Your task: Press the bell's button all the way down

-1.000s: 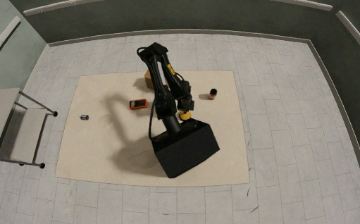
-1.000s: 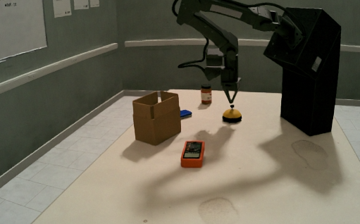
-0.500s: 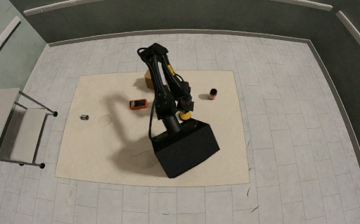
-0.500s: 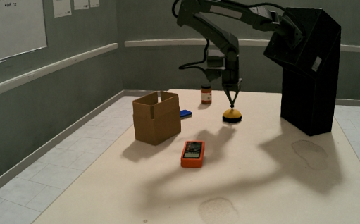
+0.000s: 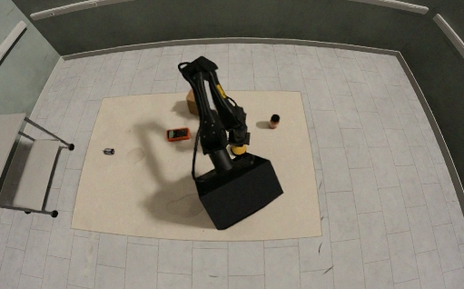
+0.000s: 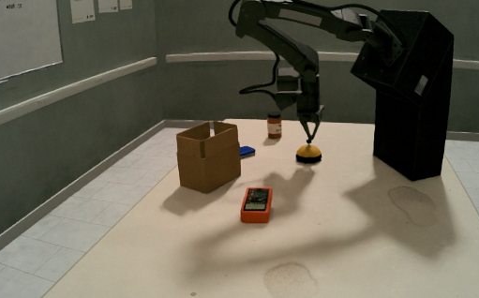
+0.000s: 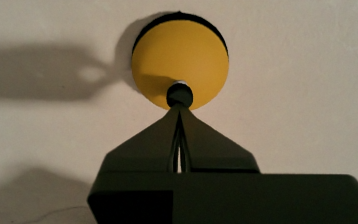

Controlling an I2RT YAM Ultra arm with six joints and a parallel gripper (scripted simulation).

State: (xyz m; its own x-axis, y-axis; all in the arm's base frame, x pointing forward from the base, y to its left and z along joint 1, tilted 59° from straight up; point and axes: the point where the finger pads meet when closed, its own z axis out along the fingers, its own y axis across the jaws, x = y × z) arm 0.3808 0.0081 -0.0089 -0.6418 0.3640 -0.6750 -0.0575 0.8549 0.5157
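Note:
The bell (image 5: 238, 149) (image 6: 308, 152) (image 7: 180, 60) is a yellow dome on a black base, standing on the beige table top (image 6: 350, 220) in front of the black arm pedestal. Its small dark button (image 7: 179, 94) sits at the top of the dome. My gripper (image 6: 309, 139) (image 7: 179, 111) is shut, fingers pressed together and pointing straight down. The fingertips are right at the button, on or just above it. I cannot tell how far the button is pressed in.
An open cardboard box (image 6: 208, 155) (image 5: 192, 101) stands to the left, with a blue item (image 6: 246, 151) behind it. An orange handheld meter (image 6: 256, 204) (image 5: 178, 134) lies in front. A small jar (image 6: 274, 126) (image 5: 273, 121) stands behind the bell. The black pedestal (image 6: 412, 94) (image 5: 241, 191) is on the right.

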